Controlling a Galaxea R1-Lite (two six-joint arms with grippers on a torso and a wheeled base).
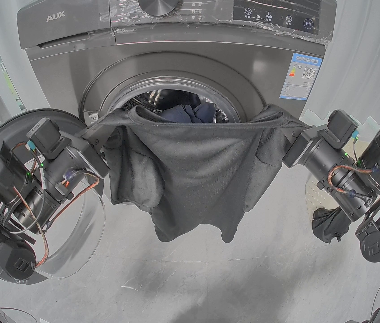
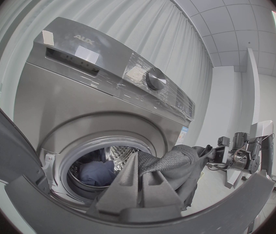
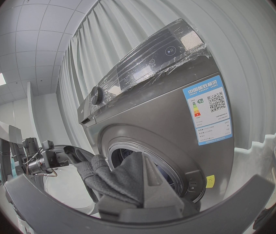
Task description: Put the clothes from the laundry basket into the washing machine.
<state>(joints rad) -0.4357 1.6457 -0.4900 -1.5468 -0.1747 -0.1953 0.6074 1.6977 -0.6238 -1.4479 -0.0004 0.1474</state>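
Grey floor, smooth and faintly seamed, lies nearest you and runs up to the washer's foot. Above it, observe the garment, a dark grey piece stretched flat and wide, its lower edge hanging free of the floor. The left gripper is clenched on its upper left corner; in the left wrist view the fabric is pinched between the fingers. The right gripper is clamped on the upper right corner. By the right arm, a white perforated basket stands on the floor with a dark cloth draped over its rim.

Behind the garment stands the washer, grey, its control panel under clear film. Its door is swung open toward the left arm. The garment's top edge crosses the lower part of the drum mouth, and blue clothes lie inside the drum. Pale pleated curtain closes the room behind the washer. Note the tiled ceiling with its light panels.
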